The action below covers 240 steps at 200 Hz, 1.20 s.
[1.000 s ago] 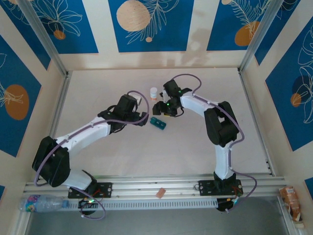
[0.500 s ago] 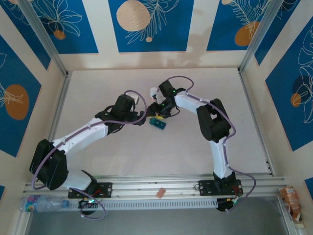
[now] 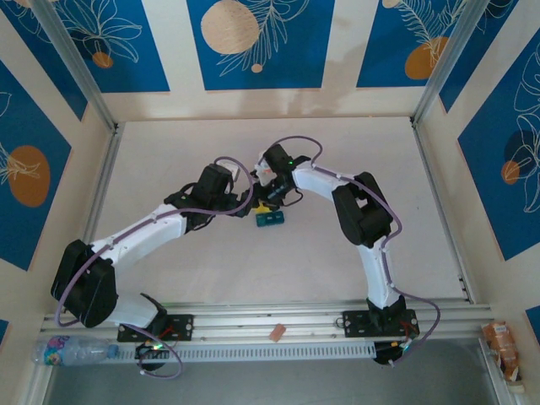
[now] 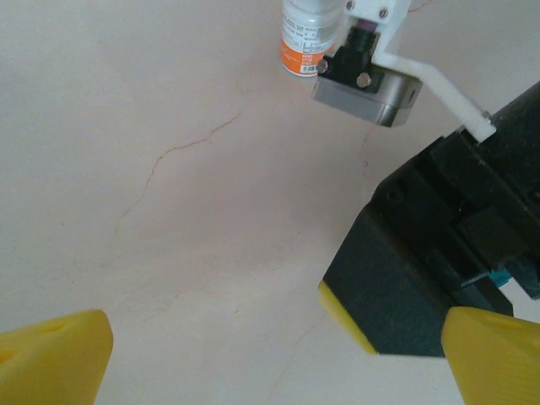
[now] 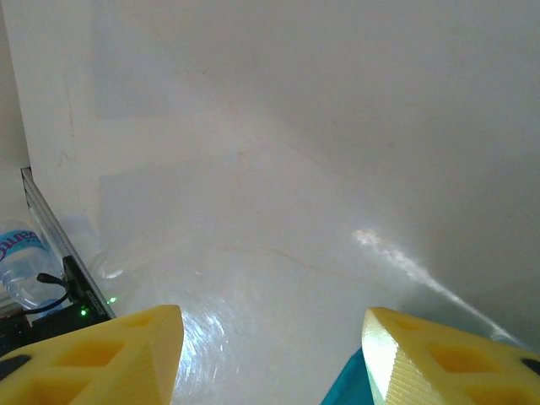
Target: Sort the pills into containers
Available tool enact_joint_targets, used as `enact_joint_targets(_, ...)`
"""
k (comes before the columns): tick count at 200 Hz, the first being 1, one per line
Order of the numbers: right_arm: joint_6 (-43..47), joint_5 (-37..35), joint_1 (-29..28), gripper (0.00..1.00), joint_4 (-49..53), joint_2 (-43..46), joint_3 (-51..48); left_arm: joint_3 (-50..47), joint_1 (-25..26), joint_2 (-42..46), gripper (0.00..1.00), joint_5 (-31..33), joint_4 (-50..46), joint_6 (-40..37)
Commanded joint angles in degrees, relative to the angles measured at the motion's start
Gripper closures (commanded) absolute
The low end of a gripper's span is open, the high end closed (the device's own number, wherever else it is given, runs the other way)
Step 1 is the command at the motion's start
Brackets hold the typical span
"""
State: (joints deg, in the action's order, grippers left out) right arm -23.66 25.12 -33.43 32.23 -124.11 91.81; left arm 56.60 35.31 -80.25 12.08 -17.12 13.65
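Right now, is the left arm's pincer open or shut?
Open. In the left wrist view the left pincer has its yellow fingers at opposite edges of the picture, wide apart, gripping nothing.

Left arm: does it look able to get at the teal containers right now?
Probably not cleanly. The right gripper hangs right over the containers, and in the left wrist view its dark body hides nearly all of them from the open left gripper.

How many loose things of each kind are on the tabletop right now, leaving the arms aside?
Teal three-compartment container strip: 1
White bottle with orange band: 1
Total: 2
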Motion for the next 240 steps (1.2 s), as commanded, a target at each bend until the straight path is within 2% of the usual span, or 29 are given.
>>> enact_joint_targets(1,-0.3,1.6,0.3,0.40,0.5,1.5,0.0,-0.6,-0.6,1.2,0.00,-0.6,0.6,1.3)
enact_joint_targets(46,-1.6,-3.1,2.9,0.37,0.2,9.2,-1.8,-0.6,-0.5,0.5,0.00,-1.3,0.5,0.8)
enact_joint_targets(104,-2.9,-19.7,3.7,0.36,2.1,17.0,-11.2,1.8,0.5,-3.3,0.00,-2.5,-3.2,-4.0)
enact_joint_targets(163,-1.0,-27.8,1.4,0.36,4.6,14.5,-12.8,3.1,1.6,-6.1,0.00,-1.7,-5.6,-7.2)
enact_joint_targets(240,0.1,-31.0,-0.7,0.36,5.2,10.2,-12.1,3.2,2.4,-8.1,0.00,-1.6,-6.1,-8.7)
